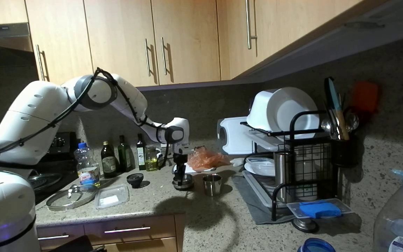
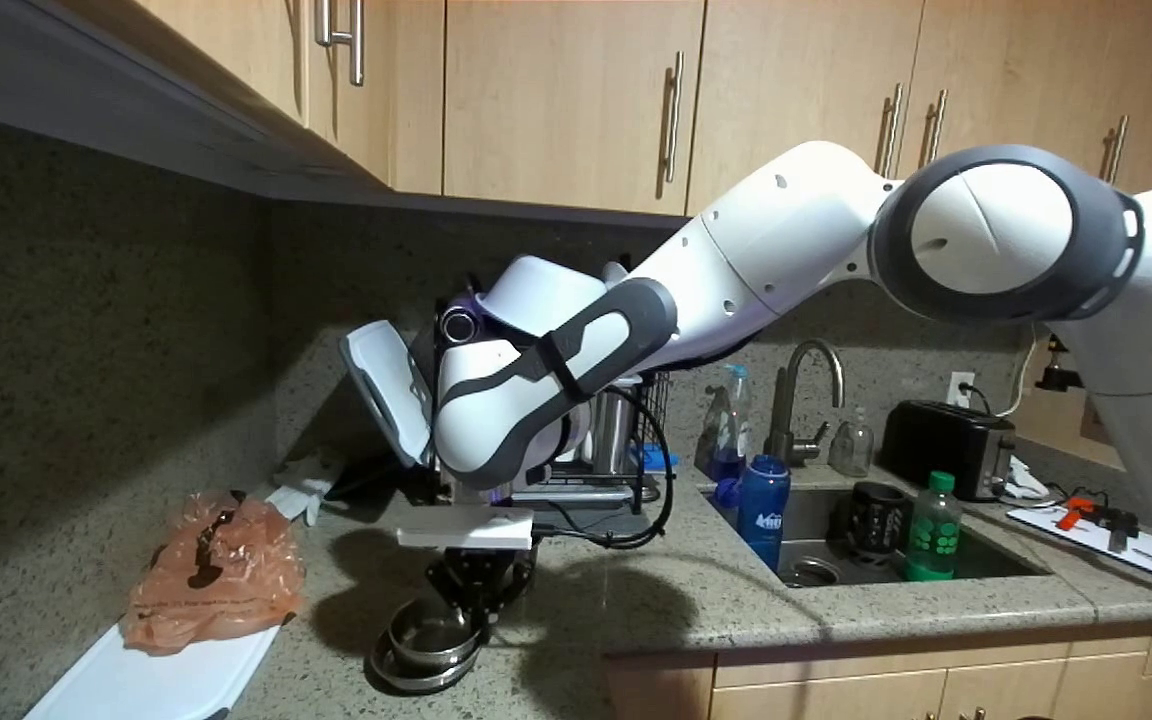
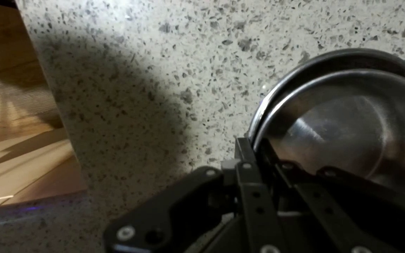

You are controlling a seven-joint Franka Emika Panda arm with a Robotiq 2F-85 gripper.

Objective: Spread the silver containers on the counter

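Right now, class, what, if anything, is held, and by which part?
The upper silver container, by its rim; whether the lower container is gripped too is unclear.

Cabinets (image 1: 184,42) bright; backsplash (image 1: 205,112) dim; soft-edged shadow across counter (image 3: 174,80); glint inside silver container (image 3: 336,123), wrist view

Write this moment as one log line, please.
fingers: closed on upper bowl, at rim | lower bowl: beneath, on counter | cup: upright, apart | spreading: unfinished
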